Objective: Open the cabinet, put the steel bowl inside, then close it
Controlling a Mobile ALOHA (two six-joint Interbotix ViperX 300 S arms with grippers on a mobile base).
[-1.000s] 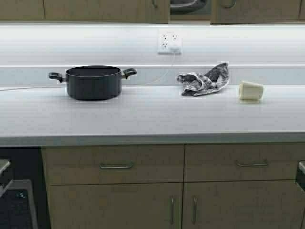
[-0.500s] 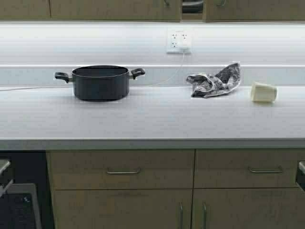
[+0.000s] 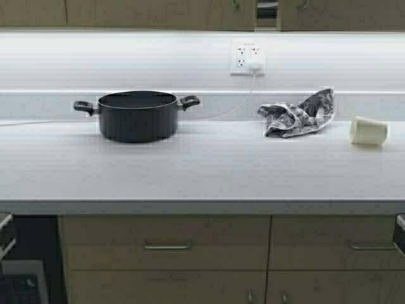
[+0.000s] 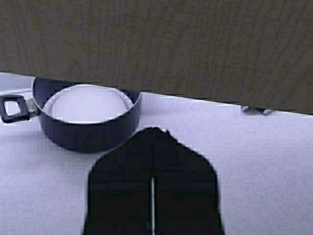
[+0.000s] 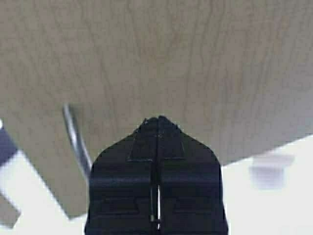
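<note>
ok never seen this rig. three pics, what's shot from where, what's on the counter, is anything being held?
It's a wheeled robot with two arms, each ending in a two-finger gripper.

The high view comes from a camera on the robot's frame, looking at a kitchen counter. On it stand a black two-handled pot, a crumpled grey cloth and a pale cup lying on its side. A wall outlet has a white cable plugged in. At the top edge are the wall cabinet doors, with a narrow gap between two of them; neither arm shows in this view.

The other two pictures come from wrist cameras. The left gripper is shut and empty, with the pot and a wood panel ahead of it. The right gripper is shut and empty too, close to a wood-grain door and its steel bar handle.

Part of a steel bowl is visible inside the cabinet, through that gap.
</note>
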